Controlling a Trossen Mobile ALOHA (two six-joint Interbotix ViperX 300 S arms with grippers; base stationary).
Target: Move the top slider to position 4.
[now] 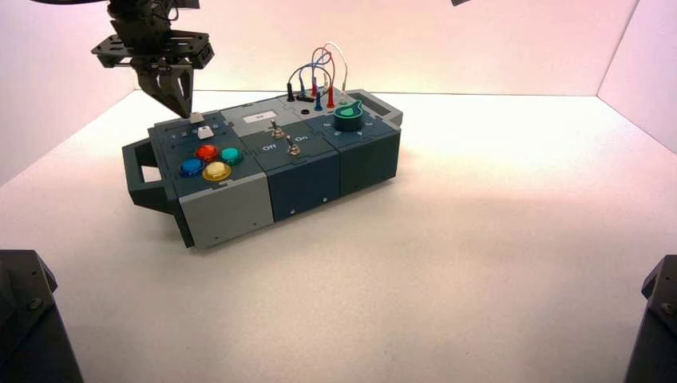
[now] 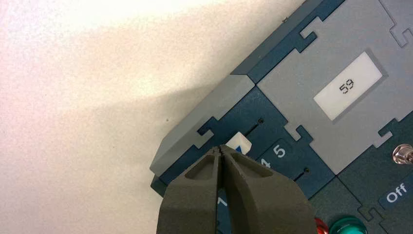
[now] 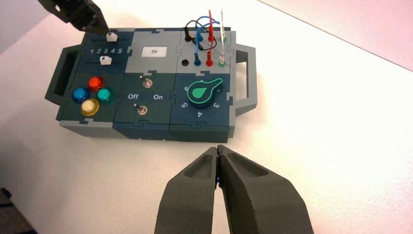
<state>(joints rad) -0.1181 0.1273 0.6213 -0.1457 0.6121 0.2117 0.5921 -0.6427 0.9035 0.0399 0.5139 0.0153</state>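
- Red, blue, green and yellow round buttons (image 1: 211, 163) and the small off-white lower slider (image 3: 105, 60) are near.
- The left gripper (image 2: 220, 147) blocks part of the number row (image 2: 272, 157).
- The small off-white top slider (image 2: 239, 143) sits by 4, on the box's (image 1: 271, 152) far-left part, near the surface's (image 1: 447, 263) far-left corner.
- Its slot runs along the box's long side.
- The left gripper tilts down beside it, jaws closed, holding nothing.
- The right gripper (image 3: 217, 147) is off the box, jaws closed and holding nothing.
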